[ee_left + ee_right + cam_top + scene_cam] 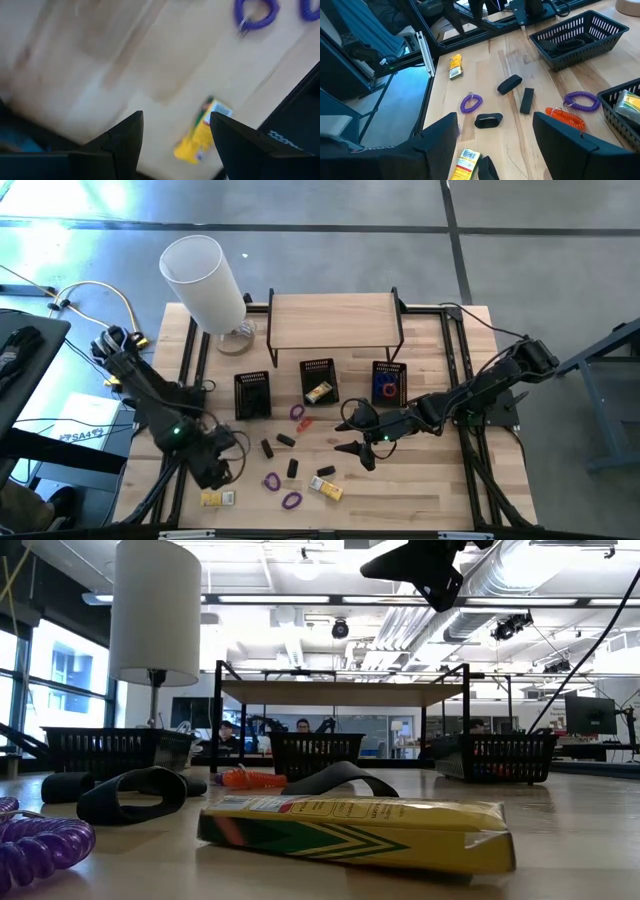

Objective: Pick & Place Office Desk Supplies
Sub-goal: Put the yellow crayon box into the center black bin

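Yellow box [360, 832] lies flat right up front in the low view, a purple coil [35, 850] at its nine o'clock and black loops [135, 792] just behind. From above, the wooden surface [420, 490] carries the scatter: black pieces [285, 440] around the middle, purple coils [272, 480] toward six o'clock, an orange coil [304, 422] near centre, and a second yellow box [217, 498] down at seven o'clock by the edge. Three black baskets [252, 395] line up below the wooden shelf [335, 320] at twelve; the middle one holds a yellow item, the three o'clock one red and blue loops. White cylinder [205, 280] stands at eleven o'clock.

Left pincer [222, 465] hovers at seven o'clock, fingers apart and holding nothing, that edge box showing on the boards between them in its wrist view. Right pincer [355, 435] hangs just past centre toward three o'clock, spread wide and empty, above the black pieces.
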`<state>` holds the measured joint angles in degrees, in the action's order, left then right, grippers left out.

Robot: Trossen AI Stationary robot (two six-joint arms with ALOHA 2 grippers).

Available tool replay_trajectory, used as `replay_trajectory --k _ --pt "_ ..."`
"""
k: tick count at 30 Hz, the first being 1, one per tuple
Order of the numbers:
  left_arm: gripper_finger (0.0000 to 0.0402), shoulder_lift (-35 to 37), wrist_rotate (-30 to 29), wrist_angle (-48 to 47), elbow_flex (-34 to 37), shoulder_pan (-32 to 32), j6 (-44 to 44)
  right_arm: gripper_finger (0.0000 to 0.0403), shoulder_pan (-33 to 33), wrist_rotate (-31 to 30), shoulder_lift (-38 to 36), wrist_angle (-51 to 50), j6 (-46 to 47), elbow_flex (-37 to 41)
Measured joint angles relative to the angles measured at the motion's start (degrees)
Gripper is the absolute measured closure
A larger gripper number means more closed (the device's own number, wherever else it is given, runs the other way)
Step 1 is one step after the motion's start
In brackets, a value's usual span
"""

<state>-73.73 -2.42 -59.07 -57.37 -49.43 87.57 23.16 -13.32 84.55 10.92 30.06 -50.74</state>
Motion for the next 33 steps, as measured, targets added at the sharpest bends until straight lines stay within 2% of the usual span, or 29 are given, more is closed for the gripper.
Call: replay_trajectory --k 2,6,14,18,22,26,29,33 --pt "0.0179 -1.3 1.6 -0.1 -0.6 -1.5 3.1 0.0154 0.0 0.0 0.0 0.0 0.1 0.0" --pt "0.0179 -4.9 2.1 -1.0 -4.3 -3.1 3.2 0.0154 0.0 0.0 0.0 0.0 0.1 0.0" --pt "0.0179 -16.6 0.5 -10.5 -19.7 -2.9 -6.0 0.0154 0.0 0.0 0.0 0.3 0.4 0.0" --pt "0.0179 -21.0 -1.1 -7.9 -25.1 -4.4 -12.9 0.0154 0.0 0.0 0.0 0.2 1.6 0.0" --pt "0.0179 -23.0 -1.0 -2.0 -25.6 -6.5 -23.0 0.0154 0.1 0.0 0.0 0.1 1.6 0.0" --pt "0.0179 -24.1 -0.8 -1.4 -25.6 -8.9 -31.5 0.0154 0.1 0.0 0.0 0.1 2.3 0.0" --pt "0.0179 -24.1 -0.8 -1.3 -25.6 -10.4 -34.8 0.0154 0.1 0.0 0.0 0.1 3.1 0.0" --pt "0.0179 -24.1 -0.9 -1.1 -25.6 -11.3 -34.3 0.0154 0.1 -0.1 0.0 0.1 4.3 0.0"
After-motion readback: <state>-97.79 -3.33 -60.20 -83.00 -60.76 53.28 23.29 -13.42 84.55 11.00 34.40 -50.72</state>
